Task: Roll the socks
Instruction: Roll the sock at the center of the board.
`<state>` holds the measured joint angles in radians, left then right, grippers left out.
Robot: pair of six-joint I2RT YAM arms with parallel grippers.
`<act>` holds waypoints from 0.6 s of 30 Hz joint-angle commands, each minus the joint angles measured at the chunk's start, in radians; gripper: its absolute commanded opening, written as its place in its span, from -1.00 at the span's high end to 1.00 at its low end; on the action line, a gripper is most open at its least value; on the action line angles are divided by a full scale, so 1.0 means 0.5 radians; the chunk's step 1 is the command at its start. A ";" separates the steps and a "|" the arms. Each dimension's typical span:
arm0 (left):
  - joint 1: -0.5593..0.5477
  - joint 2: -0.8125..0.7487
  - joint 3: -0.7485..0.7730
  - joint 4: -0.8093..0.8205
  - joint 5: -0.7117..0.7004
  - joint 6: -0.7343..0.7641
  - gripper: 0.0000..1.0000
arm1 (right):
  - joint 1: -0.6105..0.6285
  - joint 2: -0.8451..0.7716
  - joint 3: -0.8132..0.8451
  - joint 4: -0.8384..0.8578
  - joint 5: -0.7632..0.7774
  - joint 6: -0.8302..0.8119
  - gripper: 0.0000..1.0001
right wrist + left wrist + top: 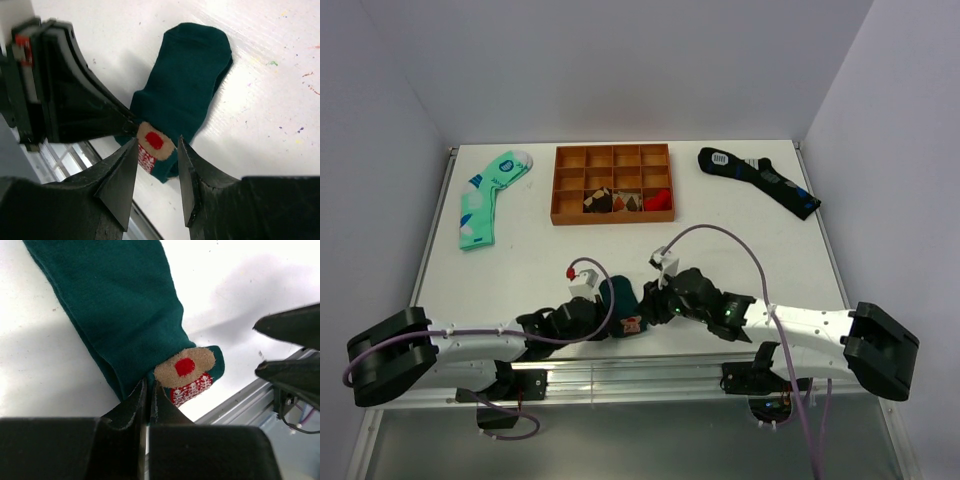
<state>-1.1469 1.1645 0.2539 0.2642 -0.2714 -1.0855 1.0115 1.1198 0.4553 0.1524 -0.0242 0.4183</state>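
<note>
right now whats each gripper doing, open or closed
left gripper: closed, pinching the socks at one end
right gripper: open, its fingers either side of that same end, not gripping it

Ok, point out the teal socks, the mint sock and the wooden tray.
teal socks (192,75), right wrist view, middle of the plain fabric
mint sock (476,212), top view, lower half
tray (557,185), top view, left wall

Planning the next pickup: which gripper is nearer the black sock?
Right. The right gripper, open over the teal socks, sits toward the near left of the black sock. The left gripper, shut on those socks' cuff, is even farther left.
</note>
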 commanded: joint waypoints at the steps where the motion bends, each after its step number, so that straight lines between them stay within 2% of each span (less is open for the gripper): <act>1: 0.139 0.024 0.023 -0.366 0.279 0.106 0.99 | -0.001 -0.089 -0.174 0.430 -0.010 -0.082 0.10; 10: 0.465 0.067 0.145 -0.586 0.668 0.272 0.99 | 0.014 -0.031 -0.496 1.045 -0.056 -0.079 0.08; 18: 0.585 0.132 0.238 -0.691 0.843 0.364 0.99 | 0.060 0.116 -0.595 1.444 -0.102 -0.076 0.03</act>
<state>-0.8692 1.2060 0.3645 0.0544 0.1135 -0.9714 1.0275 1.1534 0.1699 0.7109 -0.0647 0.3985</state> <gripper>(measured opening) 0.067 0.484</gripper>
